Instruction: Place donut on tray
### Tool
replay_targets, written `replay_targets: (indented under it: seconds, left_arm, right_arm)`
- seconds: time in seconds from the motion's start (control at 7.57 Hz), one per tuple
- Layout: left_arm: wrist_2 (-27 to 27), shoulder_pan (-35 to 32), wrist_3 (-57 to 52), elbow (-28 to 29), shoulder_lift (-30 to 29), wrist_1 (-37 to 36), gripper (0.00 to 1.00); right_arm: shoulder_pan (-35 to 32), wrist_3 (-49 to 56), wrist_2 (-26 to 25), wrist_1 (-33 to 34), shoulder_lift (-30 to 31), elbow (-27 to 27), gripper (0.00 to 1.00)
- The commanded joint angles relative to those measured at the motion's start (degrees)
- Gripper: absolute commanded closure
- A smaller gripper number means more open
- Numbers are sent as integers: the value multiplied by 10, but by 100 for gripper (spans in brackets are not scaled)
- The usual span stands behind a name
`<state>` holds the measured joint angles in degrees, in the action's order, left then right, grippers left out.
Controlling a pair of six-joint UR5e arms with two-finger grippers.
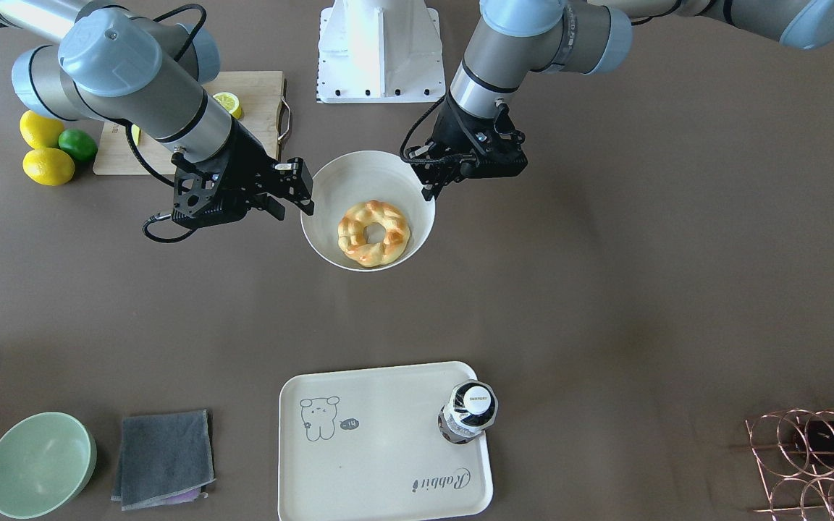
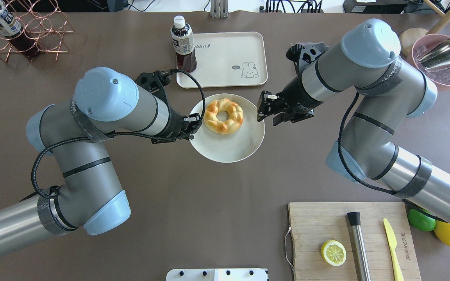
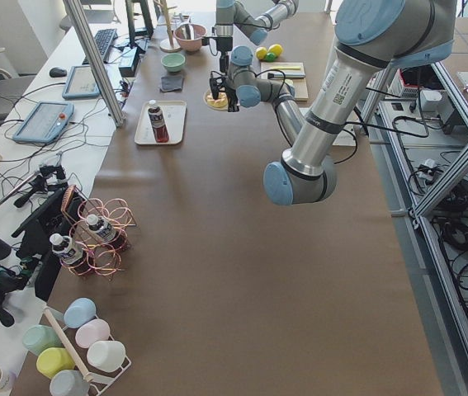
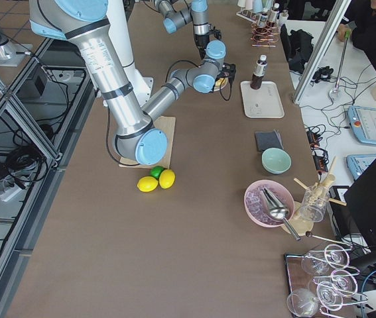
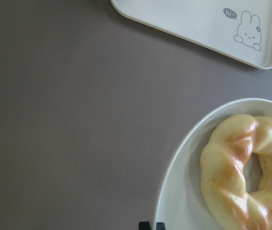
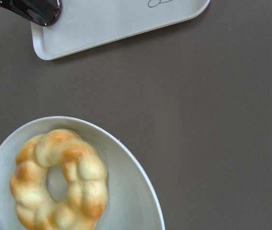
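The golden-brown twisted donut (image 1: 373, 233) lies in a white round bowl (image 1: 359, 170) at mid-table. It also shows in the overhead view (image 2: 224, 116) and in both wrist views (image 5: 243, 177) (image 6: 59, 184). My left gripper (image 1: 428, 192) is shut on the bowl's rim; its fingertips (image 5: 145, 224) show close together there. My right gripper (image 1: 306, 206) is at the opposite rim and still half open. The cream tray (image 1: 381, 463) with the rabbit drawing lies beyond the bowl, apart from it, with no donut on it.
A dark drink bottle (image 1: 469, 412) stands on the tray's corner. A green bowl (image 1: 39, 463) and a grey cloth (image 1: 163, 457) lie beside the tray. A cutting board (image 2: 326, 222) with a lemon half (image 2: 333, 252) is near the robot. A copper wire rack (image 2: 25, 31) stands far left.
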<state>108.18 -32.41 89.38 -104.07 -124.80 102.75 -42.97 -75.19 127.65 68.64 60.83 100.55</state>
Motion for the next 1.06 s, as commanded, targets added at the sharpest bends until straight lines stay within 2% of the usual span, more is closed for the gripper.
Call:
replay_targets:
  seconds: [0.0, 0.53, 0.66, 0.93]
  left_arm:
    - [0, 1, 0, -1, -5, 0, 100]
    - [0, 5, 4, 1, -10, 0, 100]
    - [0, 5, 4, 0, -10, 0, 100]
    - [0, 5, 4, 1, -8, 0, 100]
  right_arm:
    - [0, 0, 0, -1, 0, -1, 74]
    - [-4, 0, 0, 0, -9, -3, 65]
    - [-4, 0, 1, 0, -9, -6, 58]
    - [-5, -1, 1, 1, -8, -6, 29]
